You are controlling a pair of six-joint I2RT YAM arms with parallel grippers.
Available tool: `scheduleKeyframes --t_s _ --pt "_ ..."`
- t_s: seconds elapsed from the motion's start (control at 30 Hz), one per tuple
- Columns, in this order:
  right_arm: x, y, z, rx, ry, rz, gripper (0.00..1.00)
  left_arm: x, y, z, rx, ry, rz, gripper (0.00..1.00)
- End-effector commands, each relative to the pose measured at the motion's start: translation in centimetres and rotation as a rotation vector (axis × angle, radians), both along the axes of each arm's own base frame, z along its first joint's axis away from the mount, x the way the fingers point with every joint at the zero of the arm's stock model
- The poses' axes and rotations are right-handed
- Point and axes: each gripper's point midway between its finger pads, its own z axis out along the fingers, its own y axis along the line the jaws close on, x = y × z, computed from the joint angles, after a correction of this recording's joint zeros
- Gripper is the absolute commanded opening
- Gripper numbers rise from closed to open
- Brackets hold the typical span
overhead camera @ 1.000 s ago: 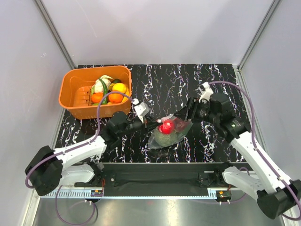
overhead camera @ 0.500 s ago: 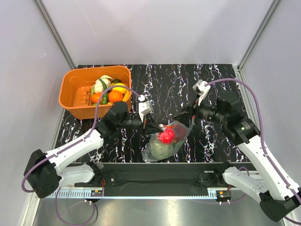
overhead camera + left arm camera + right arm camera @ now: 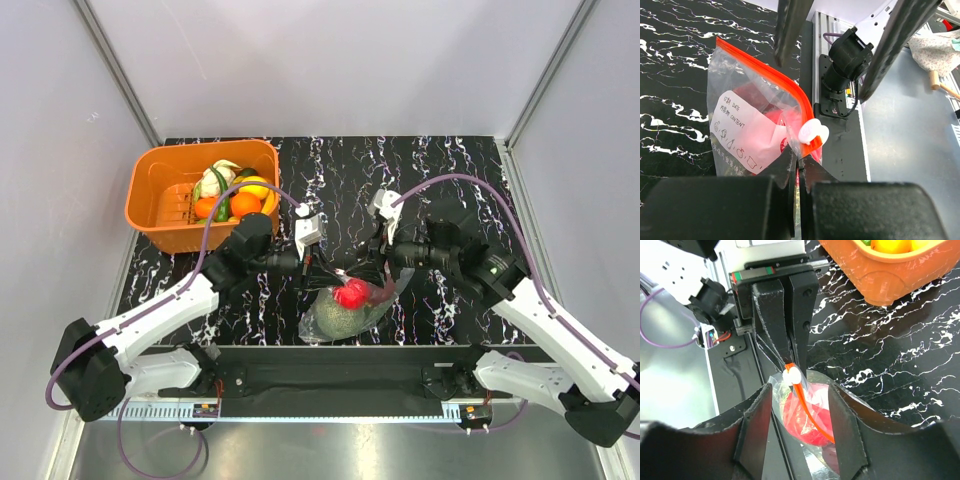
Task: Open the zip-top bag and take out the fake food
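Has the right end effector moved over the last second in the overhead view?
Yes. The right end effector has swung left, away from the table's right edge and toward the orange basket, now at the zip-top bag.

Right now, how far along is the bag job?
Early. Done: left gripper has its jaws shut on the zip-top bag near the white slider. In hand: right gripper open around the orange zip strip. Left: open the bag, remove the fake food.

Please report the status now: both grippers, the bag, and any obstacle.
Left gripper shut on zip-top bag at the zip end. Right gripper open, straddling the bag mouth. Fake food inside, bag lifted. Orange basket off to the side, nothing blocking.
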Motion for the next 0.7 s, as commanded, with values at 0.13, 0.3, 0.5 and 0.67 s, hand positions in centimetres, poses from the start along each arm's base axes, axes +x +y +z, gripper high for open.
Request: scheduleKeyframes --t_s 0.13,0.3,0.5,0.67 --pt "0.1 0.9 0.8 -0.012 -0.071 0.032 0.53 -0.1 -0.2 3.2 -0.063 -0.072 -0.038 0.00" --pt "-0.6 1.5 0.5 -0.019 -0.069 0.066 0.52 -0.1 -0.3 3.3 -0.062 -0.069 -0.044 0.00" --pt "-0.7 2.1 -0.8 -0.064 -0.063 0.071 0.51 -0.1 -0.3 3.2 -0.059 -0.067 -0.046 0.00" --pt "-0.4 2.4 -1.1 -0.074 -0.073 0.061 0.50 -0.1 -0.3 3.2 -0.056 -0.066 -0.046 0.00"
